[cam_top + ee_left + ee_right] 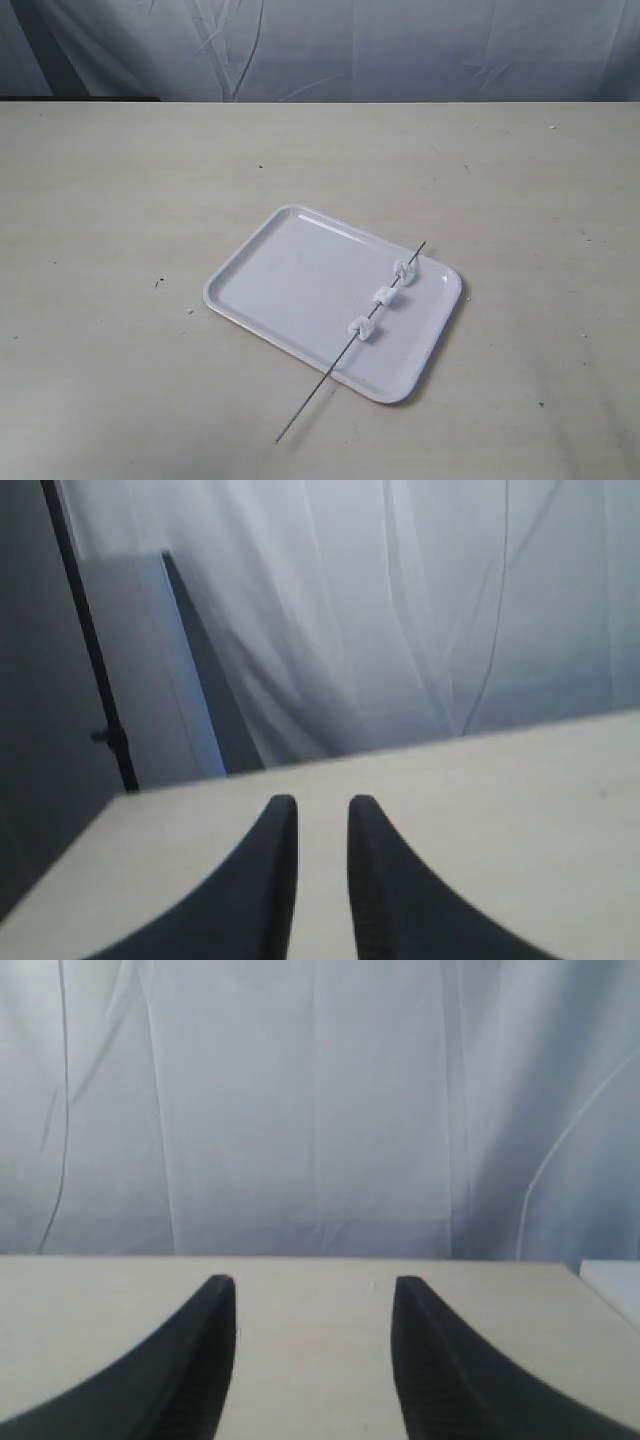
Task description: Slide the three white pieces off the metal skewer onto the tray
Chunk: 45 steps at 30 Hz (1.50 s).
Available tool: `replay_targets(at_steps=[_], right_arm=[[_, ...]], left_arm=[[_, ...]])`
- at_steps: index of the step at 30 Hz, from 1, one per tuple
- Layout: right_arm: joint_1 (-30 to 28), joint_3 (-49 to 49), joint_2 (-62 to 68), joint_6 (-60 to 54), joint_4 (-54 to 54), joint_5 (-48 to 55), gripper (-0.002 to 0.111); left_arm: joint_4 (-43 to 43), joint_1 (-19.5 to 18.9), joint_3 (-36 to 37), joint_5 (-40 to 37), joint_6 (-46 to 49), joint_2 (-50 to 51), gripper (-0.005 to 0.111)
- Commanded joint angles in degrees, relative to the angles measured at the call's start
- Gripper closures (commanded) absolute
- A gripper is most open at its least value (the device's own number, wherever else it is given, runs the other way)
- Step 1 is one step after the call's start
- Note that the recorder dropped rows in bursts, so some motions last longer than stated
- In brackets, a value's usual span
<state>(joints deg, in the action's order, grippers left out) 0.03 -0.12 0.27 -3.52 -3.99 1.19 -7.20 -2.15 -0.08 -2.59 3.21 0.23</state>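
The white tray (290, 270) lies angled in the middle of the beige table. Across its right part lies the thin metal skewer (318, 387), one end on the tray's far right corner and the other on the table in front. Three white pieces are threaded on it, all over the tray: one far (406, 270), one in the middle (386, 295), one near (362, 327). Neither arm shows in the exterior view. My left gripper (322, 802) is open by a narrow gap with only bare table between its fingers. My right gripper (315, 1282) is partly open over bare table.
A pale draped curtain (330, 45) hangs behind the table's far edge. A dark stand and a grey panel (130, 670) rise past the table's corner in the left wrist view. Small dark specks (158, 283) dot the tabletop.
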Motion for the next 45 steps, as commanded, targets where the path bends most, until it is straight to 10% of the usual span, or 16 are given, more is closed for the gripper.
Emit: replay_targets(at_steps=[1,34,45], right_arm=[[0.11,0.12,-0.27,-0.33,-0.4,-6.95,0.061],[0.11,0.12,-0.27,0.33,-15.15,-12.15,0.061],[0.11,0.12,-0.27,3.84,-28.33,-12.07,0.061]], left_arm=[[-0.35,-0.17,0.08,15.38,-0.02,-0.23,0.088],[-3.42,-0.17,0.08,33.83,-2.38,-0.23,0.088],[-15.08,-0.17,0.08,34.5,-39.42,-0.02,0.085]])
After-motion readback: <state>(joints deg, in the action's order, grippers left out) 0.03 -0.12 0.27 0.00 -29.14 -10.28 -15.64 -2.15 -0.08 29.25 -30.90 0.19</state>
